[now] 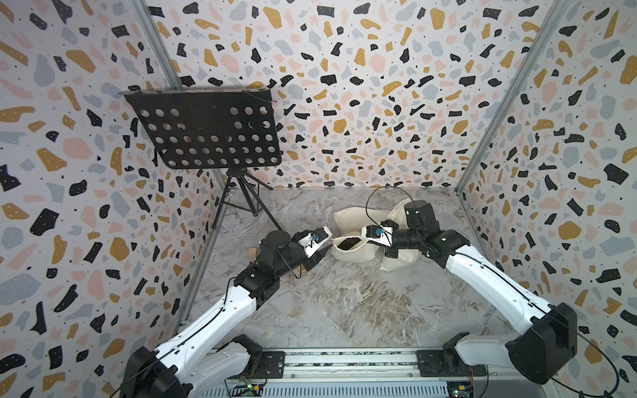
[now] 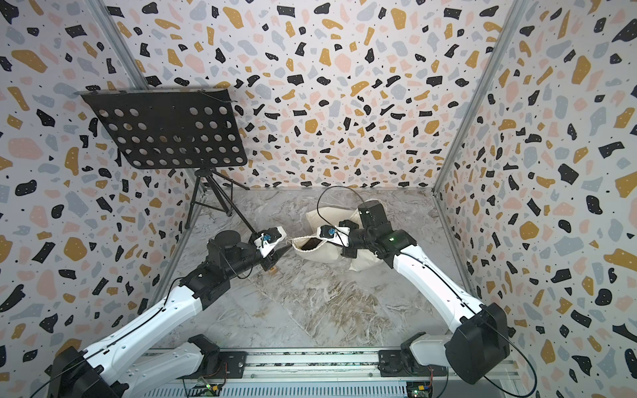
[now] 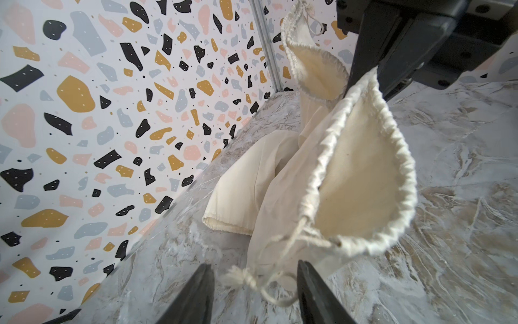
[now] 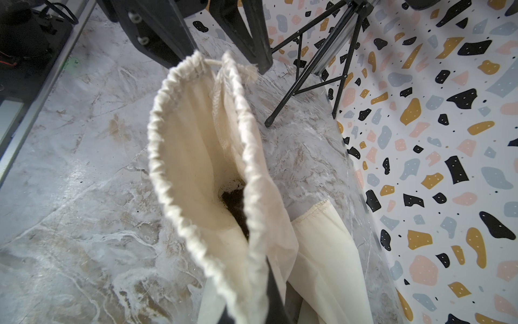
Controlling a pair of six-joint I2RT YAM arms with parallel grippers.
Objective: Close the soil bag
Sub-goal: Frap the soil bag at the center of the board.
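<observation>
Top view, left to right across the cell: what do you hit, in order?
Music stand → left hand → soil bag → right hand.

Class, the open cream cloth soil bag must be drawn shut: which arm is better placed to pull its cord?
Left. The left gripper has its open jaws astride the knotted white cord; the right gripper is shut on the rim of the cream cloth soil bag.
</observation>
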